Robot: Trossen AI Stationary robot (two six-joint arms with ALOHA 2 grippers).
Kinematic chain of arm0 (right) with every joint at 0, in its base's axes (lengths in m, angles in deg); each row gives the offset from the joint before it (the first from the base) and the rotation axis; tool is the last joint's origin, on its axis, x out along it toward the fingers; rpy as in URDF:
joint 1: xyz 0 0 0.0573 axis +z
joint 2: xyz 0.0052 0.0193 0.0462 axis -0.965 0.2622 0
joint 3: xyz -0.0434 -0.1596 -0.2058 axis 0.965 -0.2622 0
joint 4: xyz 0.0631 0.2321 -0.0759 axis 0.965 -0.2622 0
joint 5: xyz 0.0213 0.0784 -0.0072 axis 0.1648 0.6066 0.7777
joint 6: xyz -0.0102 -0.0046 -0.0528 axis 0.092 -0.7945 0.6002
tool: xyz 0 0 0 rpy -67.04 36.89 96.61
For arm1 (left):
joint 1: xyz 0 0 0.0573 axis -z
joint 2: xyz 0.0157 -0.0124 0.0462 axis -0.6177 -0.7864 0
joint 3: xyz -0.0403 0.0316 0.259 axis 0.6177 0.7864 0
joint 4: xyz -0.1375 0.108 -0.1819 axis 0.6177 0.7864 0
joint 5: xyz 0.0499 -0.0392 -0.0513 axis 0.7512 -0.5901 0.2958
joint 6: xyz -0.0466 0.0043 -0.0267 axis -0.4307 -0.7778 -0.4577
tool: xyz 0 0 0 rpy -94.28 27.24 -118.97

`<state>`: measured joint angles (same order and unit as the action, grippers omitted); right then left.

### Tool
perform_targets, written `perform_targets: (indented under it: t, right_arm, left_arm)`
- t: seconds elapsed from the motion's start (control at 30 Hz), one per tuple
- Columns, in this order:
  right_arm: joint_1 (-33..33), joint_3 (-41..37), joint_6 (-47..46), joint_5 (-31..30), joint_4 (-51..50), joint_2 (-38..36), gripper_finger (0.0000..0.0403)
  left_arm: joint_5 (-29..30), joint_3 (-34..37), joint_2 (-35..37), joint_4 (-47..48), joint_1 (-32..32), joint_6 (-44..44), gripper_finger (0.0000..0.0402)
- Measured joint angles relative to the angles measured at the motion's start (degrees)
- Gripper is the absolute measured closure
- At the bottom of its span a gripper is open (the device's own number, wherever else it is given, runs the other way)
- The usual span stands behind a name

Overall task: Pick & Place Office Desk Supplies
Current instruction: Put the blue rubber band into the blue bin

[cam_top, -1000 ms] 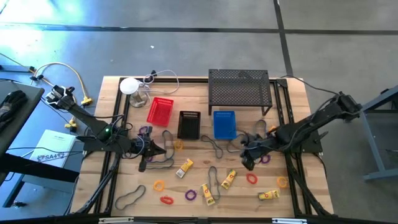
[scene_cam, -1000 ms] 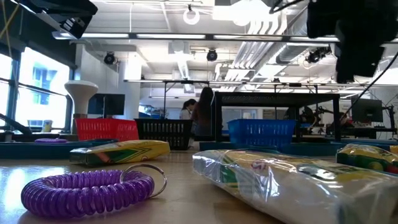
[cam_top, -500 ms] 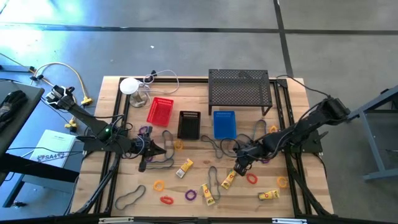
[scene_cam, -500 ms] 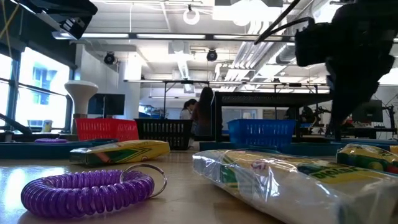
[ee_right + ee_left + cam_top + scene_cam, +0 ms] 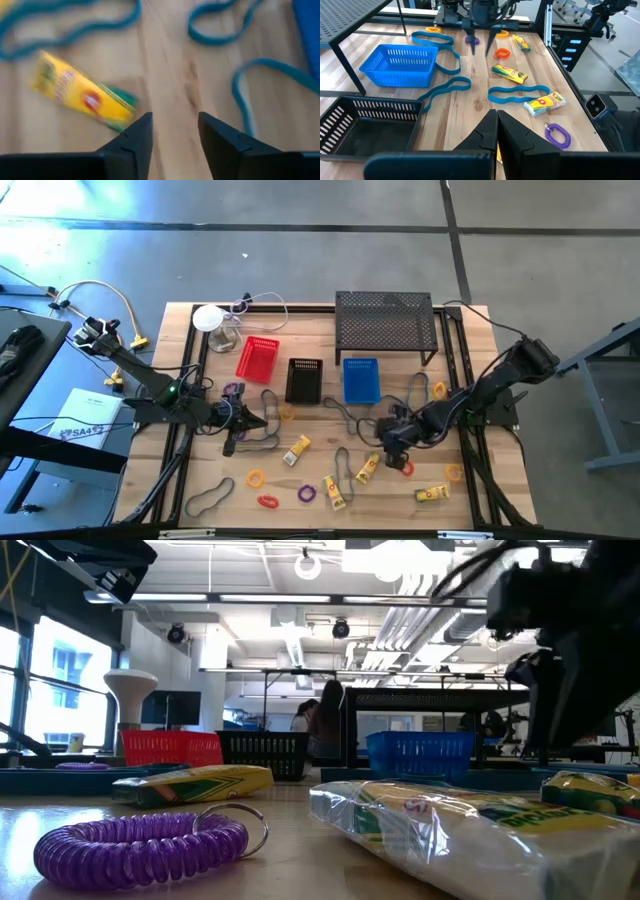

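Fingers: right (image 5: pixel 172 132) parted, empty, above yellow packet (image 5: pixel 82 97) | left (image 5: pixel 496 131) closed | packet print unreadable

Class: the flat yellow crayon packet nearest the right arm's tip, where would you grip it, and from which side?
Probably across the narrow width of the yellow crayon packet, at mid-length, from straight above: it lies flat on the wooden table, long and slim, and both long edges look free.
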<state>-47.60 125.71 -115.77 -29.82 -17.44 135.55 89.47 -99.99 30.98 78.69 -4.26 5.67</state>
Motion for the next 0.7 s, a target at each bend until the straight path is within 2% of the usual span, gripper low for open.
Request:
perform_targets:
  t: [0.17,0.43,0.57,0.7]
  right_arm:
    - [-0.09,0.0,-0.49,-4.13,-2.15,0.02,0.0255]
    - [-1.62,-0.01,-0.67,-3.3,-1.99,0.02,0.0285]
    - [-3.54,0.0,-0.52,-0.85,0.91,0.02,0.0294]
    - [-4.1,0.0,-0.75,-2.39,4.27,0.02,0.0294]
  left_arm:
    - [0.13,0.0,0.0,-0.3,0.0,0.0,0.0401]
    - [0.13,0.0,-0.02,-1.38,0.0,0.02,0.0401]
    - [0.11,0.0,-0.02,-1.36,0.0,0.04,0.0401]
    - [0.09,0.0,-0.02,-1.3,0.0,0.07,0.0401]
